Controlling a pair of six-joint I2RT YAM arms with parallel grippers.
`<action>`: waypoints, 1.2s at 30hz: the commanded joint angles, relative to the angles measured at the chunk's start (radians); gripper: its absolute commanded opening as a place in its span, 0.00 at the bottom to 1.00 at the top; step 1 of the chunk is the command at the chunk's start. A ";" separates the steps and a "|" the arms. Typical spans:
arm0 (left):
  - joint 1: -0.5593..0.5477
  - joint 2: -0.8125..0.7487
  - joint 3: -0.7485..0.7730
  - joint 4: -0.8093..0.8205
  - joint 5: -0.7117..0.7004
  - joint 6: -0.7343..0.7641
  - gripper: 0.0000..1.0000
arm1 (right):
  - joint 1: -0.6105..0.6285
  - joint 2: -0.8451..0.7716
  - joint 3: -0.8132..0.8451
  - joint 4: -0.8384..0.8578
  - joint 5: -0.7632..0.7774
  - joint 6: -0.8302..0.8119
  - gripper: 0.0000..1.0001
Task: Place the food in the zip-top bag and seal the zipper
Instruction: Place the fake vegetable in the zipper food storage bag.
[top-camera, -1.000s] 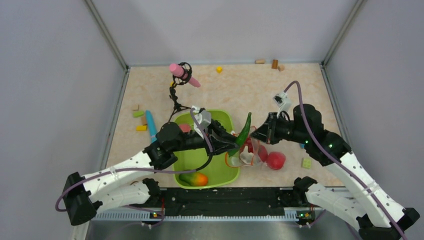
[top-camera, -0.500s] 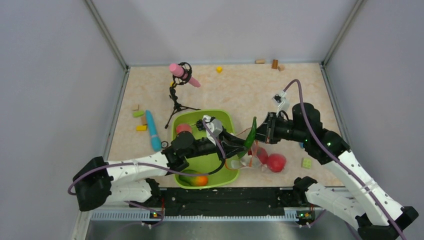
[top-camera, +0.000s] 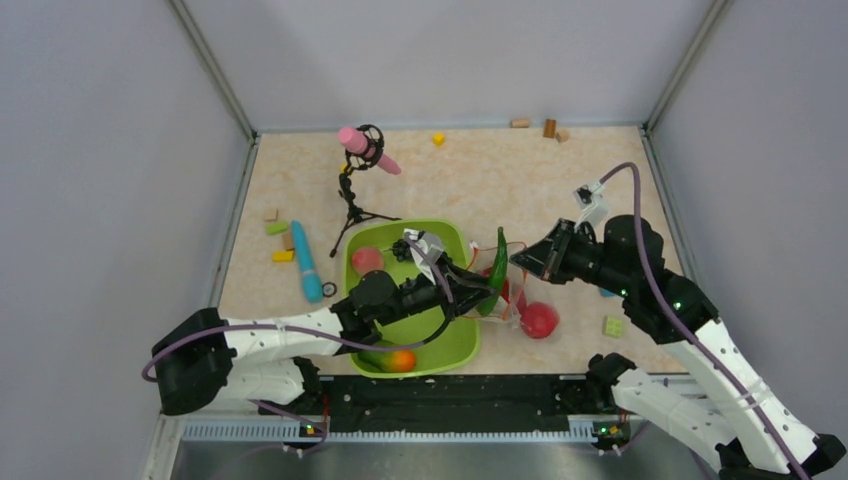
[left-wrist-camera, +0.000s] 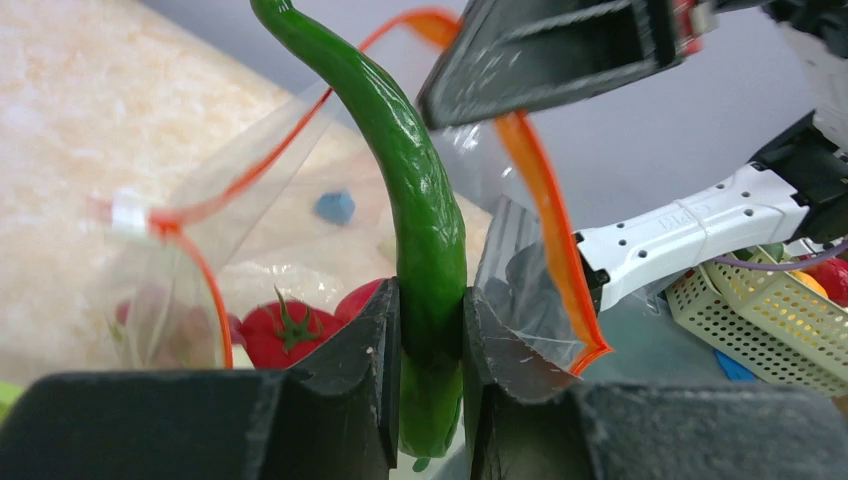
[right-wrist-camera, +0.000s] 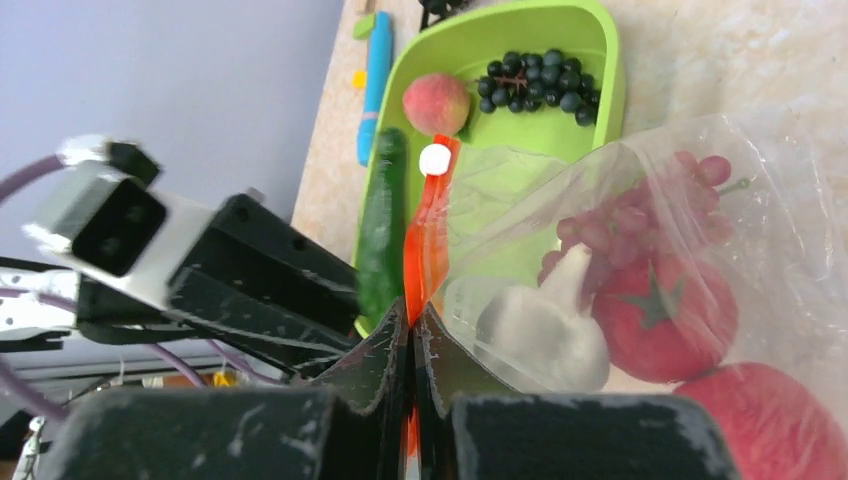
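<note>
The left gripper is clamping the green chili pepper low on its length, its jaws narrow against it, and is holding it nearly upright at the open mouth of the zip-top bag. The right gripper is pinching the zipper, its jaws nearly closed on the orange-red strip, and is holding that lip up so the mouth is gaping.

From above, the bag is sitting just at 3 o'clock of the lime-green tray, between the two grippers. Inside the pouch, a tomato, a white piece and reddish grapes are lying together. Another red round one is resting at 4 o'clock of the bag; whether plastic is covering it is unclear.

In the tray, a peach and dark grapes are lying toward 12 o'clock, and an orange-green piece is lying at 6 o'clock.
</note>
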 joint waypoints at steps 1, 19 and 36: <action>-0.038 0.001 -0.003 -0.071 -0.124 -0.095 0.00 | 0.001 -0.064 -0.006 0.131 0.093 0.049 0.00; -0.077 0.115 0.113 -0.129 -0.003 -0.068 0.30 | -0.001 -0.158 -0.098 0.212 0.230 0.103 0.00; -0.078 -0.038 0.097 -0.303 -0.086 -0.044 0.63 | 0.000 -0.197 -0.134 0.211 0.230 0.104 0.00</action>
